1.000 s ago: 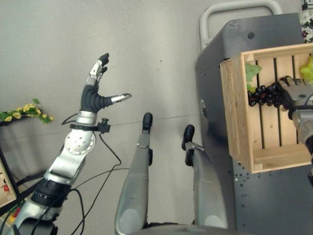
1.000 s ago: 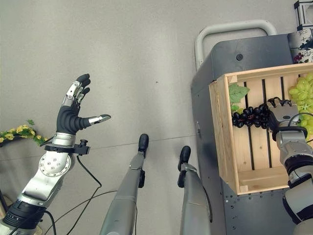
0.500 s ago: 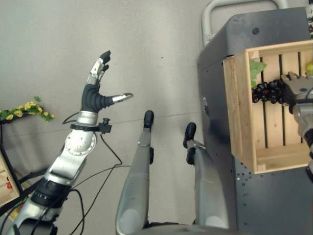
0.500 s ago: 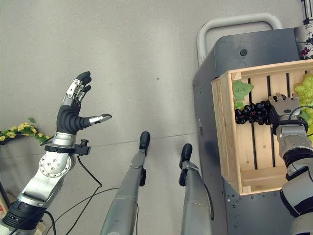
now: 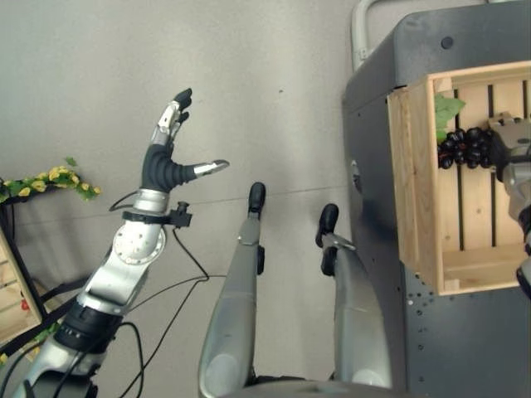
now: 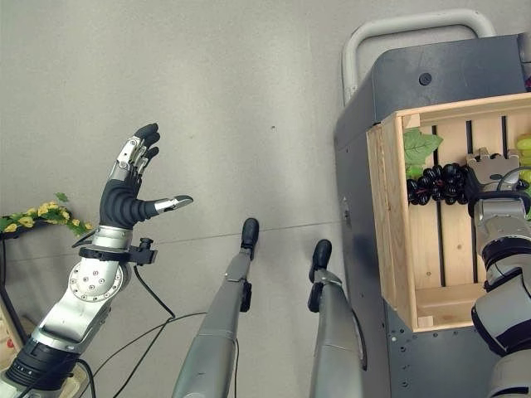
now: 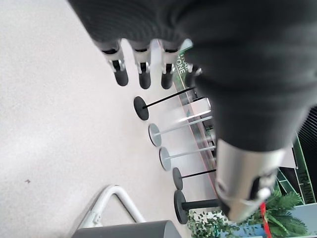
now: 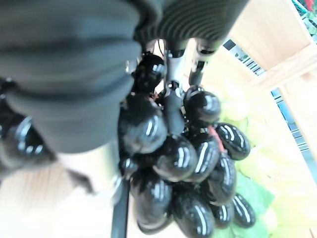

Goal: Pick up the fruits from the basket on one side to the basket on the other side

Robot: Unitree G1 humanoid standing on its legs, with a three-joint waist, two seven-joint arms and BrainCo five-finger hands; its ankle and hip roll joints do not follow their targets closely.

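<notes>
While the left hand [image 6: 133, 186] is held up over the grey floor [image 6: 249, 99] with its fingers straight and spread and nothing in it, the right hand [image 6: 491, 178] is placed inside the wooden crate [image 6: 390, 224]. A bunch of black grapes [image 6: 436, 184] is about to be gripped by this hand: in the right wrist view the dark berries [image 8: 183, 168] are seen between the fingers and the thumb. It cannot be told with certainty whether the bunch is lifted or touches the slats of the crate. A green leaf [image 6: 419, 146] lies just beside the bunch, and some green grapes [image 6: 524, 145] are seen at the far edge of the crate. The crate is carried by a dark grey cart [image 6: 431, 83] with a white handle [image 6: 398, 29]. Yellow flowers [image 6: 37, 217] are seen on the robot's left side.
</notes>
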